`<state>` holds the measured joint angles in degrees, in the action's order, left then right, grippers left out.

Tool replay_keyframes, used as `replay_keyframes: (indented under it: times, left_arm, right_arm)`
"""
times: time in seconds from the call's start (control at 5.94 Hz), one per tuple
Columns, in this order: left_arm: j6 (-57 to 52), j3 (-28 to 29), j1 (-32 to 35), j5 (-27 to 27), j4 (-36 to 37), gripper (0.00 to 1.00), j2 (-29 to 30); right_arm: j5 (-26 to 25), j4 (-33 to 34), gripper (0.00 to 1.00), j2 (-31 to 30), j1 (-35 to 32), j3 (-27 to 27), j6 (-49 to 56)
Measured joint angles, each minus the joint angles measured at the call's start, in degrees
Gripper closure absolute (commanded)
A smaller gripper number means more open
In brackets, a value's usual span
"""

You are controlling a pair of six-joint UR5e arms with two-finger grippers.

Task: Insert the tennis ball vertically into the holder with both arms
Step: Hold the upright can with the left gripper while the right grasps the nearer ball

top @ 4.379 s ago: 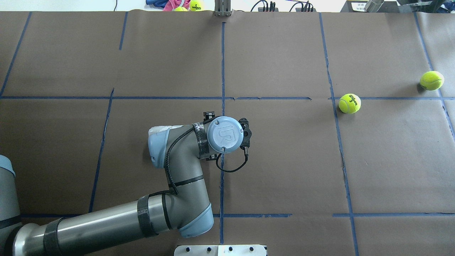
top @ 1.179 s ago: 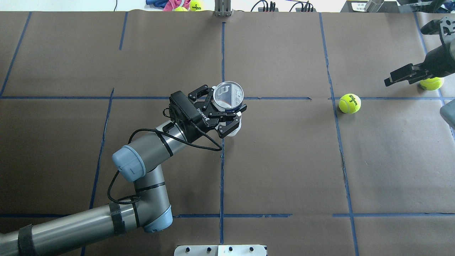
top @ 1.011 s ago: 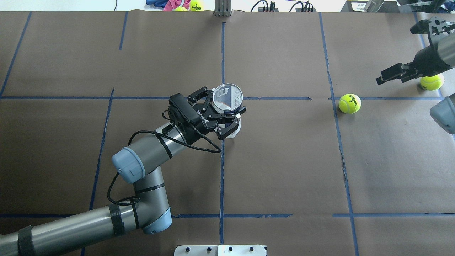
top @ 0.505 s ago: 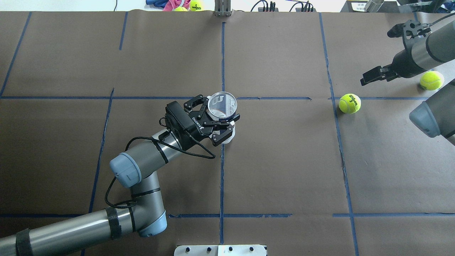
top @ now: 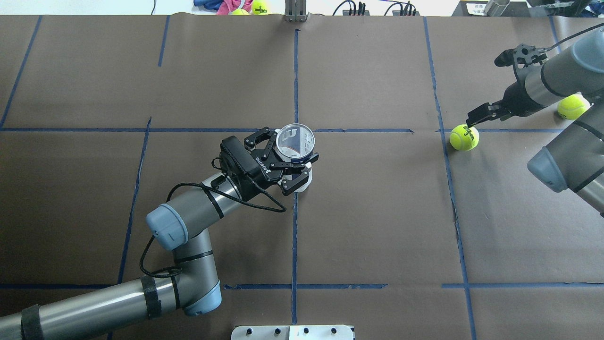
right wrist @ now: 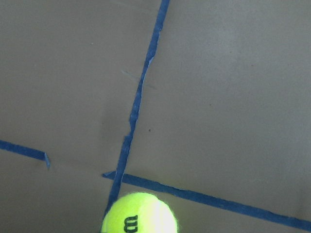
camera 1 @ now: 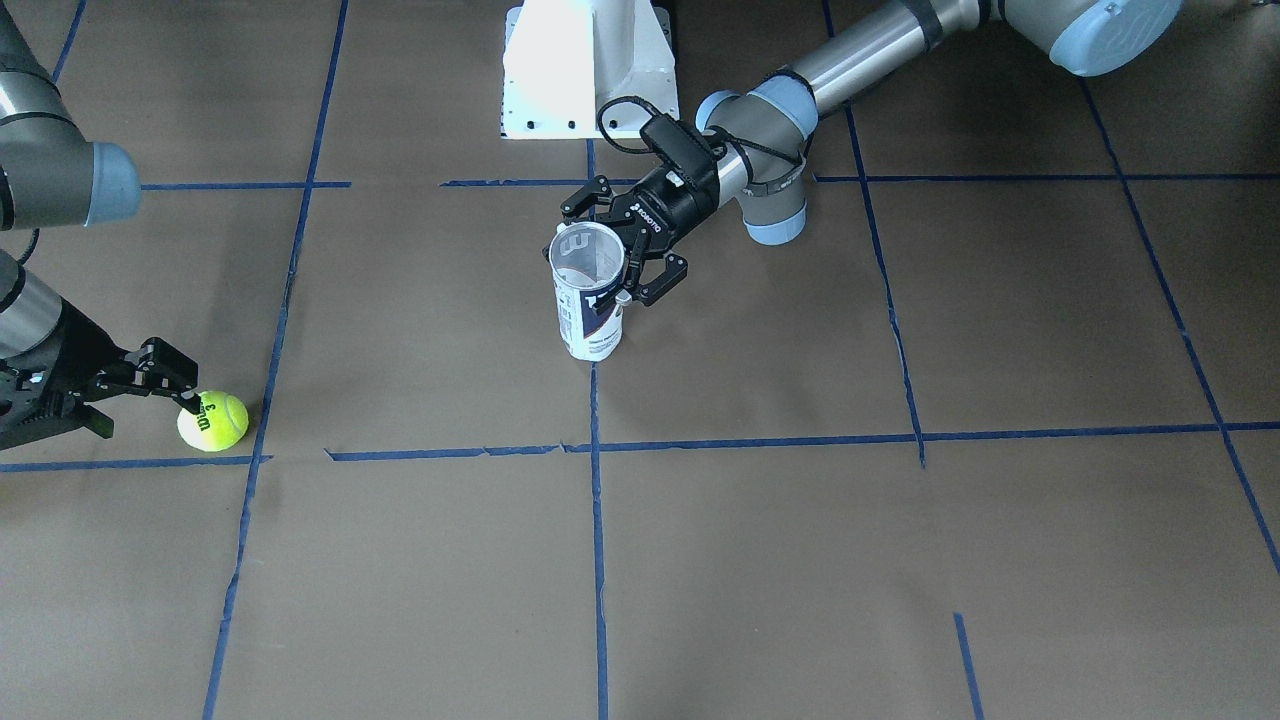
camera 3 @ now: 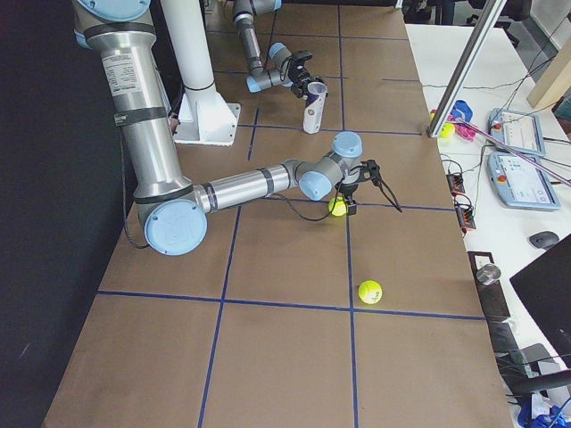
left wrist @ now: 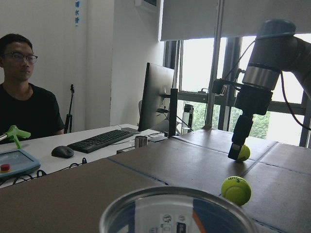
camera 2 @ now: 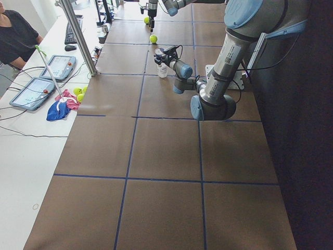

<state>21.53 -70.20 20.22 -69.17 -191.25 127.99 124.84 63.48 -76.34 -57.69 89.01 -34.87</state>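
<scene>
The holder (top: pixel 295 141), a clear can with a white and navy label, stands upright on the table near its middle, mouth up. It also shows in the front view (camera 1: pixel 588 305). My left gripper (top: pixel 289 159) (camera 1: pixel 625 245) is shut on the holder just below its rim. The tennis ball (top: pixel 464 137) (camera 1: pixel 213 421) with black print lies on the table at the right. My right gripper (top: pixel 475 116) (camera 1: pixel 125 400) is open and empty, one fingertip just above and beside the ball. The right wrist view shows the ball (right wrist: pixel 140 216) at its bottom edge.
A second tennis ball (top: pixel 573 106) (camera 3: pixel 369 292) lies farther right, behind my right forearm. The white pedestal base (camera 1: pixel 585 70) stands at the table's near edge. More balls and cloth (top: pixel 245 6) lie past the far edge. An operator (left wrist: pixel 24 102) sits beyond the table.
My right arm has come in from the right; its gripper has moved left and down to the printed ball. My left gripper has risen and closed on the holder.
</scene>
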Motion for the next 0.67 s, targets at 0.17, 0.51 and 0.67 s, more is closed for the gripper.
replay_keyframes:
  times: [0.17,0.51,0.67]
  left_arm:
    - [0.0,0.0,0.0,0.0,0.0,0.15,0.0]
    - [0.0,0.0,0.0,0.0,-0.1,0.14,0.0]
    - [0.0,-0.1,0.0,0.0,-0.1,0.14,0.0]
  right_arm:
    - [-0.2,0.0,0.0,0.8,1.3,-1.1,0.0]
    - [-3.1,0.0,0.0,1.5,4.3,-2.1,0.0]
    - [-4.3,-0.1,0.01,1.6,5.4,-2.8,0.1]
